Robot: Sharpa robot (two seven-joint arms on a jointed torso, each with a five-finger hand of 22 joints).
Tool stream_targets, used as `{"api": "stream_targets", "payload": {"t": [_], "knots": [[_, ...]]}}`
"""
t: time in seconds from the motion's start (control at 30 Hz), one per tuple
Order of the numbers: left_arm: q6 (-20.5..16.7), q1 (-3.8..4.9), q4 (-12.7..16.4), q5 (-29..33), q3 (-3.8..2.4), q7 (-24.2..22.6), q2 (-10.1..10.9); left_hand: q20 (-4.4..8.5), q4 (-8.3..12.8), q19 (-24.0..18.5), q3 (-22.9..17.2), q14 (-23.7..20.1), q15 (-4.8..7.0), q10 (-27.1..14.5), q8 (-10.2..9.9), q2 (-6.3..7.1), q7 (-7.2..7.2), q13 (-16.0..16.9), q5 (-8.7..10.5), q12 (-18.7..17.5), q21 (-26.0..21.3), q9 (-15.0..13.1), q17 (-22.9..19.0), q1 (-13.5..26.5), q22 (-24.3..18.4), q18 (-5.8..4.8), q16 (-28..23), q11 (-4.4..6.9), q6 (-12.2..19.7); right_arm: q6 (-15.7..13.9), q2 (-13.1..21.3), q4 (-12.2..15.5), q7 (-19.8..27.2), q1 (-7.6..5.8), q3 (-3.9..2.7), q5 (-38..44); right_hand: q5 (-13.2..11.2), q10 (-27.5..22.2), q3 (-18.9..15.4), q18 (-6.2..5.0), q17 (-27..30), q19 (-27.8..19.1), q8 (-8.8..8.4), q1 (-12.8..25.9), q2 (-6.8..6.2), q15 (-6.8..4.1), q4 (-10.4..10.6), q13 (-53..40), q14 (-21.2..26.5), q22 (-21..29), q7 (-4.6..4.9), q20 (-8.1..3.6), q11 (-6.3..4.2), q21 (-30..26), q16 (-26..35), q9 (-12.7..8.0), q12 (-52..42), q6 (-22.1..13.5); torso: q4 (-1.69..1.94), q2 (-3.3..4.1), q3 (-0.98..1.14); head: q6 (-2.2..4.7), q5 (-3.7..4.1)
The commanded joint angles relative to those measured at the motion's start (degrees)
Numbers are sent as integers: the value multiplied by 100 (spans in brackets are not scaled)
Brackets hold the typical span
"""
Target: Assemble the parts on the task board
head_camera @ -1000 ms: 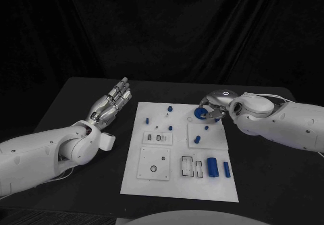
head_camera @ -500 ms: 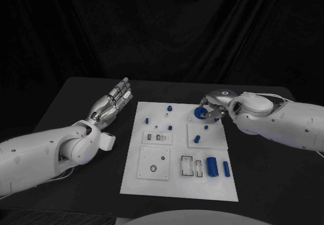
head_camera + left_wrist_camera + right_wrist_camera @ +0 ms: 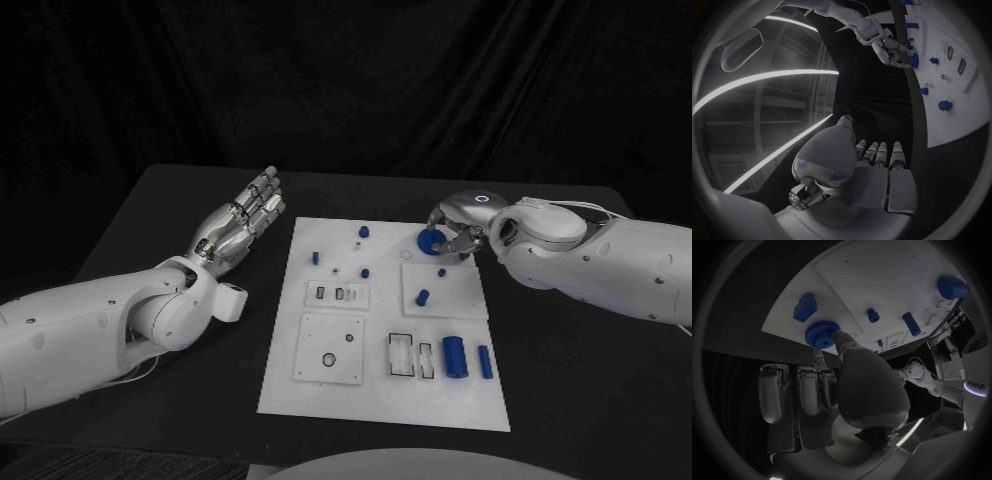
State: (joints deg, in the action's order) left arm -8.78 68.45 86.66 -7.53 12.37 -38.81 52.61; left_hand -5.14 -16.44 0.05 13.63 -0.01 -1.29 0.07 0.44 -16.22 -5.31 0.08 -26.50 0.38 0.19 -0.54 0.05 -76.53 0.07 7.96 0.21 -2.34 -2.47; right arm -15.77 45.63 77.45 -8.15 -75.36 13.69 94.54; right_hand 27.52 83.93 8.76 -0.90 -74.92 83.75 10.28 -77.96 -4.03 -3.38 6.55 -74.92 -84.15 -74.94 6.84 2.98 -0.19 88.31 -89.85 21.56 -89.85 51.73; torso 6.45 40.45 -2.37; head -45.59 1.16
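Note:
The white task board (image 3: 382,400) lies in the middle of the black table. My right hand (image 3: 462,233) hovers over the board's far right corner and pinches a round blue knurled part (image 3: 427,240) between thumb and finger; the right wrist view shows that part (image 3: 822,334) held just over the board's edge (image 3: 879,275). My left hand (image 3: 242,218) lies open with fingers stretched flat, left of the board's far corner, holding nothing. The left wrist view shows the left hand (image 3: 873,165), the board (image 3: 954,115) and the right hand (image 3: 893,49).
Small blue pegs (image 3: 362,232) (image 3: 315,258) (image 3: 421,296) stand on the board's far half. Two blue cylinders (image 3: 453,356) (image 3: 485,362) lie near its right edge, beside slotted plates (image 3: 408,357). In the right wrist view, a blue block (image 3: 805,307) lies close to the held part.

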Motion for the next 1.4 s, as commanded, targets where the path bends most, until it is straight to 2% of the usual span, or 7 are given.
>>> {"api": "stream_targets", "payload": {"t": [0.03,0.3,0.57,0.67,0.93,1.13,1.4], "knots": [[80,2,19,-16,-4,-248,1,-35,-2,-5,-30,1,-55,-7,21,2,42,-8,-31,-38,-19,-6,-5,-79,-7,-36,-21,-45,-11,-85,39,97,-45,10,16,17,35,607,1,50,-1508,533,316,72,55,37,32,-1508,-585,-1454,-219,31,54,35,-15,748,-15,270,9,-6,-7,-2,-26],[89,2,31,-16,-4,-225,9,-48,1,-5,-34,1,-63,-7,21,4,47,-8,-34,-38,-19,-6,-5,-85,-7,-33,-21,-48,-12,-105,101,414,-86,-166,13,-114,47,607,10,62,-1508,561,301,135,55,64,74,-1508,-585,-1470,-209,52,84,76,-15,763,-15,299,-1,-4,-5,-12,-97],[126,2,32,-16,-4,-206,-8,-64,2,-5,-38,1,-73,-7,22,7,54,-8,-37,-38,-19,-7,-5,-92,-7,-27,-21,-54,-16,-16,-11,611,-59,-256,9,-292,138,607,56,63,-1508,564,213,183,35,105,114,-1508,-585,-1471,-170,88,125,79,-15,722,-15,303,0,5,-1,44,-82],[139,2,33,-16,-4,-198,-16,-68,1,-5,-38,1,-76,-7,22,7,55,-8,-36,-38,-19,-7,-5,-93,-7,-26,-21,-55,-16,7,-91,629,-40,-264,5,-306,170,607,74,64,-1508,565,190,185,31,114,118,-1508,-585,-1472,-163,97,134,81,-15,708,-15,307,7,5,-1,18,-72],[158,3,26,-16,-4,-184,-34,-68,1,-5,-38,1,-76,-7,22,7,55,-8,-36,-38,-19,-7,-5,-93,-7,-26,-21,-55,-16,80,-449,481,34,-270,-10,-319,326,607,149,73,-1508,588,103,190,4,137,125,-1508,-585,-1485,-144,125,152,114,-15,653,-15,341,-7,7,-6,2,-39],[180,3,16,-16,-4,-186,-71,-91,-3,-5,-44,1,-94,-7,23,5,74,-8,-35,-38,-19,-8,-5,-97,-7,-18,-21,-69,-22,160,-759,295,86,-268,-12,-321,364,607,177,75,-1508,591,60,193,-7,143,126,-1508,-585,-1486,-132,132,161,118,-15,626,-15,333,22,10,0,-14,-10],[206,3,3,-16,-5,-171,-98,-98,-4,-5,-46,1,-100,-7,24,6,82,-8,-35,-38,-19,-8,-5,-98,-7,-15,-21,-74,-23,174,-1125,37,148,-257,-15,-322,358,607,191,74,-1508,589,28,200,-16,148,130,-1508,-585,-1486,-123,137,167,116,-15,606,-15,320,8,9,0,-40,-27]]}}
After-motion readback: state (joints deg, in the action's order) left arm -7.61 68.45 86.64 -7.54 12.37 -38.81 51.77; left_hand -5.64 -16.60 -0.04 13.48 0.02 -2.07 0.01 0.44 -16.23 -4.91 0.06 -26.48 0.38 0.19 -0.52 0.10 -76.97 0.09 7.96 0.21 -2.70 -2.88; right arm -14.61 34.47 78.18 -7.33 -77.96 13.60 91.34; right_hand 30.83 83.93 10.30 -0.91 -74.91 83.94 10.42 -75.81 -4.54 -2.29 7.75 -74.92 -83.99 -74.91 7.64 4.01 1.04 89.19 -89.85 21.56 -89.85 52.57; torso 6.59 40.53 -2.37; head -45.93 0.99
